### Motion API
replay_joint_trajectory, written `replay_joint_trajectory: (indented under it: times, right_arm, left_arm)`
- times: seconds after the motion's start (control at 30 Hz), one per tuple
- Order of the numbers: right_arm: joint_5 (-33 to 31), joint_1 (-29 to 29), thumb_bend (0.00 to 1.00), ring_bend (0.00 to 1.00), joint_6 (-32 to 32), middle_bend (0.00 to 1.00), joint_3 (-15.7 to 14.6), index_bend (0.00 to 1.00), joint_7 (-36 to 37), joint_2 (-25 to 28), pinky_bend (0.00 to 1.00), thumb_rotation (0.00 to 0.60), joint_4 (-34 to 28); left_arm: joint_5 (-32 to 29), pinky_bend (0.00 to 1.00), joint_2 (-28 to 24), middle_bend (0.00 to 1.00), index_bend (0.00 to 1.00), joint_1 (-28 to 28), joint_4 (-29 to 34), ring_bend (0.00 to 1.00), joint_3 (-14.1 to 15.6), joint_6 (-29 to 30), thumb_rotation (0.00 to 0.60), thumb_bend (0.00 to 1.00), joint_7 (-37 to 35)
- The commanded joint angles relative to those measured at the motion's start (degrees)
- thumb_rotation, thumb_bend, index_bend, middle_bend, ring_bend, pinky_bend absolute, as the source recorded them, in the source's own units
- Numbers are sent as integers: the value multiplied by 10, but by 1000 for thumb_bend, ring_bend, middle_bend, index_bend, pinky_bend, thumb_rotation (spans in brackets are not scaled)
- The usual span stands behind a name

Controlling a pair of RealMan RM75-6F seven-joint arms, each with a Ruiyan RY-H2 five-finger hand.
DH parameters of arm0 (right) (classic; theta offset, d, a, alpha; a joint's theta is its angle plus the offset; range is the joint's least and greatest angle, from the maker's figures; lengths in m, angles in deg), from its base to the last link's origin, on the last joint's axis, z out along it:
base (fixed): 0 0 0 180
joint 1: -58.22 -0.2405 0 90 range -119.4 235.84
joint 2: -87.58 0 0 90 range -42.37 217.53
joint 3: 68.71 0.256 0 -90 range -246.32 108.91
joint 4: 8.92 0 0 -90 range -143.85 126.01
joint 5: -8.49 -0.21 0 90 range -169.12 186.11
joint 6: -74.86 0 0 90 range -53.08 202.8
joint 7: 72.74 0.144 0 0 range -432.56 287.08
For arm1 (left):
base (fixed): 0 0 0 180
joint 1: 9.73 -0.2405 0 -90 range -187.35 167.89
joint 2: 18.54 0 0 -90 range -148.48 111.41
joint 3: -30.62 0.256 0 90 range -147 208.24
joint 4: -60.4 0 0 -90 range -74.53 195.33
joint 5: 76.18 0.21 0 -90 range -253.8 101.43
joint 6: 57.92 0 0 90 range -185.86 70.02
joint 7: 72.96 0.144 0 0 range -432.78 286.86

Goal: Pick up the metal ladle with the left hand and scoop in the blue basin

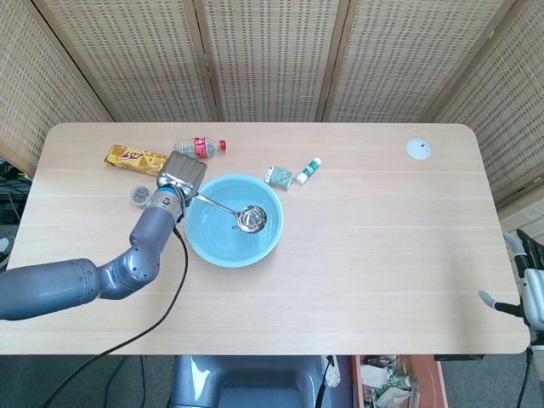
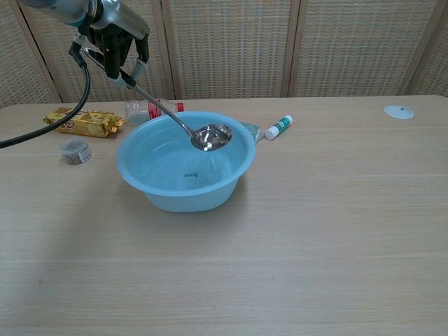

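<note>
The light blue basin (image 1: 197,245) (image 2: 147,192) sits left of centre on the wooden table. My left hand (image 1: 180,176) (image 2: 114,38) grips the handle of the metal ladle (image 1: 229,210) (image 2: 168,112), high above the basin's back left rim. The ladle slopes down to the right, and its bowl (image 1: 252,219) (image 2: 211,137) hangs inside the basin's mouth, lifted off the bottom. My right hand (image 1: 529,276) shows only at the right edge of the head view, beyond the table, holding nothing, fingers apart.
Behind the basin lie a small plastic bottle (image 1: 195,148) (image 2: 152,108), a yellow snack packet (image 1: 133,159) (image 2: 82,122), a small round jar (image 1: 140,196) (image 2: 74,150), a green sachet (image 1: 279,176) and a white tube (image 1: 308,170) (image 2: 278,127). A white disc (image 1: 417,150) (image 2: 399,111) lies far right.
</note>
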Motion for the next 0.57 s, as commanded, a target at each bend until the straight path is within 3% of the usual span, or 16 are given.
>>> replay_joint_trajectory:
  times: [0.03, 0.57]
  right_arm:
    - [-1, 0, 0, 0, -1, 0, 0, 0, -2, -1, 0, 600, 0]
    - [-4, 1, 0, 0, 5, 0, 2, 0, -21, -3, 0, 600, -8]
  left_arm:
    - [-14, 1000, -16, 1000, 1000, 10, 11, 969, 6, -12, 600, 660, 0]
    - [-71, 1000, -72, 1000, 1000, 53, 43, 969, 61, -33, 600, 661, -3]
